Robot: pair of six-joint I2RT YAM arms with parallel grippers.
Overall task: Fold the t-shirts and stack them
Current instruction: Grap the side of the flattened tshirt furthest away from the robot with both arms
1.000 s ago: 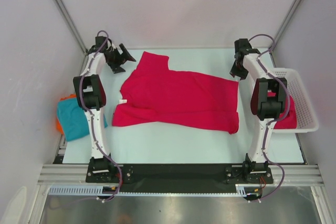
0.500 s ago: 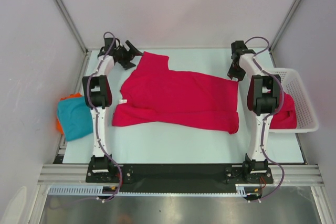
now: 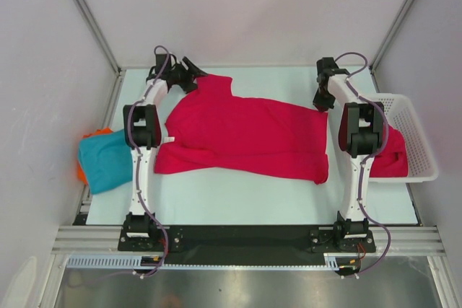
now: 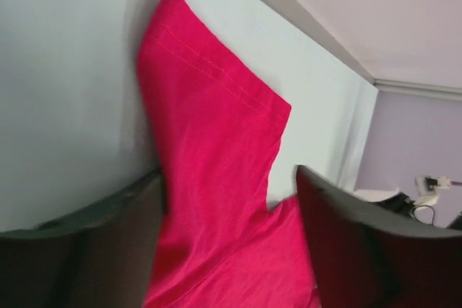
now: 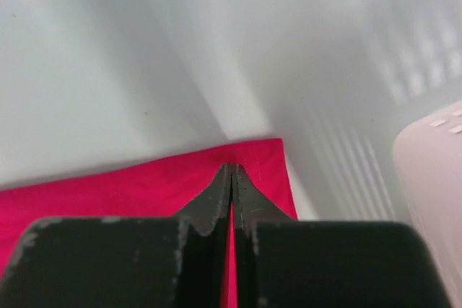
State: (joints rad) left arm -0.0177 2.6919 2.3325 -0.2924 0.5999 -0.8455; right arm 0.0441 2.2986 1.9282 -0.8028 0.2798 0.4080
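Observation:
A crimson t-shirt (image 3: pixel 245 135) lies spread across the middle of the table. My left gripper (image 3: pixel 189 76) is at its far-left sleeve. In the left wrist view that sleeve (image 4: pixel 216 142) runs between the two dark fingers (image 4: pixel 79 250), which stand apart on either side of it, so the left gripper (image 4: pixel 224 250) is open. My right gripper (image 3: pixel 320 101) is at the shirt's far-right corner. In the right wrist view the right gripper (image 5: pixel 231 171) is shut, pinching a strip of the crimson cloth (image 5: pixel 108 192). A teal t-shirt (image 3: pixel 105 160) lies folded at the left edge.
A white mesh basket (image 3: pixel 422 142) stands at the right with another crimson shirt (image 3: pixel 393 162) in it. Something orange (image 3: pixel 81 171) peeks from under the teal shirt. The back wall and metal frame posts close in behind both grippers.
My left gripper has moved right along the back edge until it reached the shirt's sleeve. The right gripper has shifted slightly and now sits on the shirt's far-right corner.

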